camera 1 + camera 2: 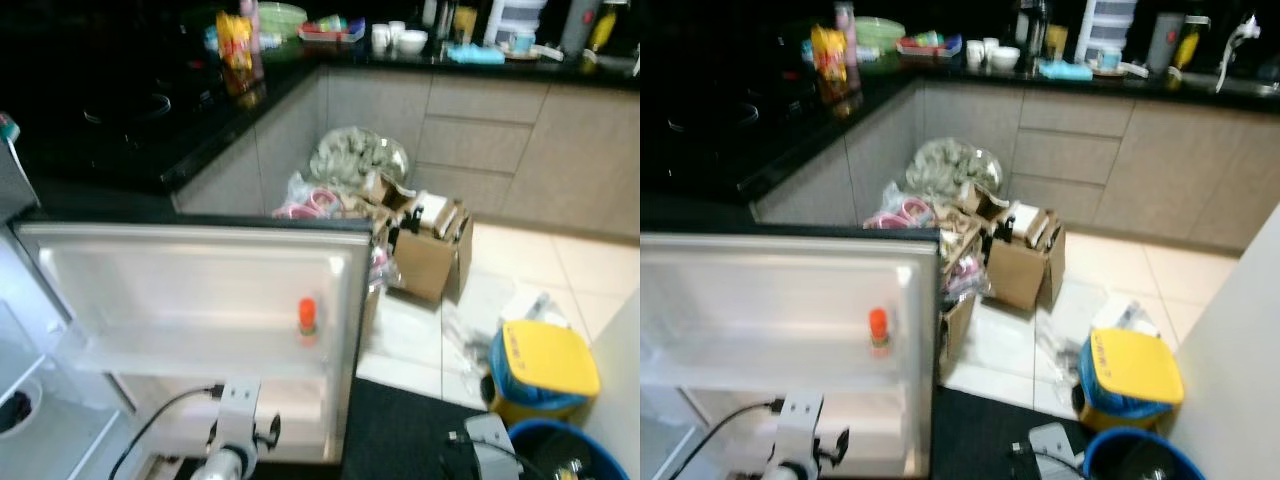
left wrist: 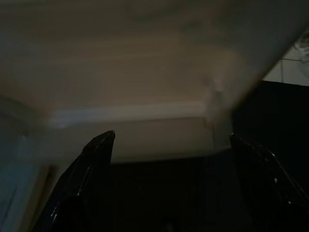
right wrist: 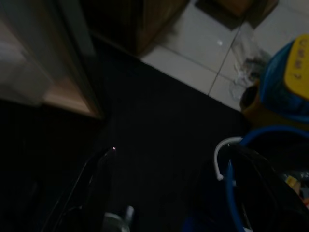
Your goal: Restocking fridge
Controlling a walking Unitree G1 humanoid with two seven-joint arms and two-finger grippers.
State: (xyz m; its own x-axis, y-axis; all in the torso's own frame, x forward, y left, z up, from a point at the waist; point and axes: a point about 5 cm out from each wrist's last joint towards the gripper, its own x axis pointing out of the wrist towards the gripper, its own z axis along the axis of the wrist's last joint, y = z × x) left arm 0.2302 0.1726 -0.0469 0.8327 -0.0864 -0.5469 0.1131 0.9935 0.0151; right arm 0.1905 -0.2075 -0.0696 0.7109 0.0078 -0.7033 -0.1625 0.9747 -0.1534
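Note:
The fridge door [image 1: 200, 290] stands open in front of me, its white inner side with shelves facing me. A small bottle with an orange cap [image 1: 307, 318] stands on the door's upper shelf. My left arm [image 1: 232, 445] reaches up low in front of the door. In the left wrist view, my left gripper [image 2: 169, 145] is open with nothing between its fingers, just under a white door shelf [image 2: 145, 87]. My right arm [image 1: 490, 445] hangs low at the right. My right gripper [image 3: 169, 159] is open over the black mat [image 3: 159, 125], beside a blue bucket's rim [image 3: 270, 133].
Fridge interior shelves [image 1: 25, 390] lie at the far left. On the tiled floor behind the door are an open cardboard box [image 1: 432, 250] and plastic bags [image 1: 355, 160]. At the right are a yellow-lidded blue bucket [image 1: 545, 368] and another blue bucket [image 1: 570, 455]. A black counter [image 1: 150, 120] holds clutter.

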